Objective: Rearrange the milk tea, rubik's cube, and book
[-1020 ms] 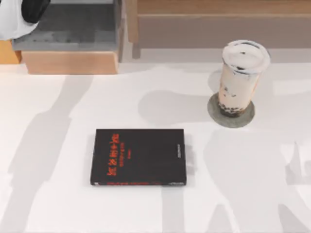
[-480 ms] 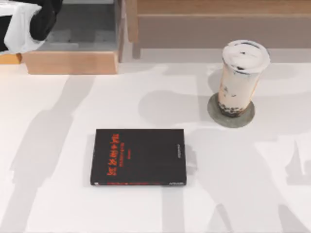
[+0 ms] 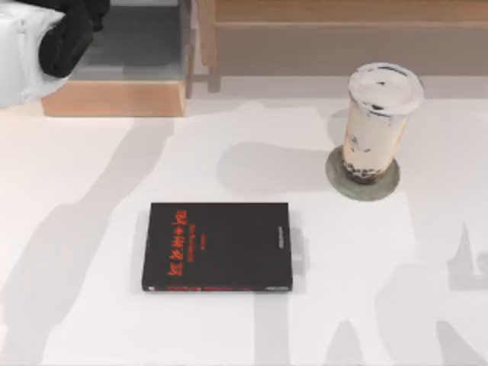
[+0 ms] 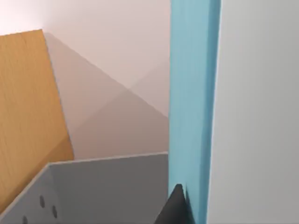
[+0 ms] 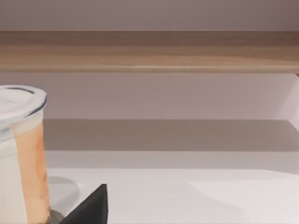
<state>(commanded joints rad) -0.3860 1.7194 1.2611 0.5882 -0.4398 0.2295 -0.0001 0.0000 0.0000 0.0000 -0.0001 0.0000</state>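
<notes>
Left gripper [image 4: 180, 207] up at the far left corner, over the wooden box with the grey floor [image 3: 130, 53], clamped, by the look of it, on the book [image 4: 194, 107]: teal cover pressed right against the dark fingertip in the left wrist view, pale page edges alongside, book standing on edge above the grey tray wall [image 4: 107, 186]. Left arm [image 3: 46, 46] bulky over that corner in the top view. Judged stage: book being carried or slotted, not yet let go. Over on the right, milk tea [image 3: 375, 122] upright on its grey coaster [image 3: 339, 181], apparently settled; right gripper [image 5: 91, 205] low and just beside the cup, only a dark fingertip in sight, so open or closed cannot be told. Rubik's cube nowhere to be pointed at, so its part stays an open question. Black book with red lettering [image 3: 217, 245] flat at centre, near side. Room for moving: wide bare white table [image 3: 76, 229] left of the black book and between it and the cup; tighter along the far edge, with the box wall [image 3: 114, 99] and a long wooden ledge [image 3: 343, 38] behind the cup. Main risk there: clipping the box rim with the book's lower edge.
</notes>
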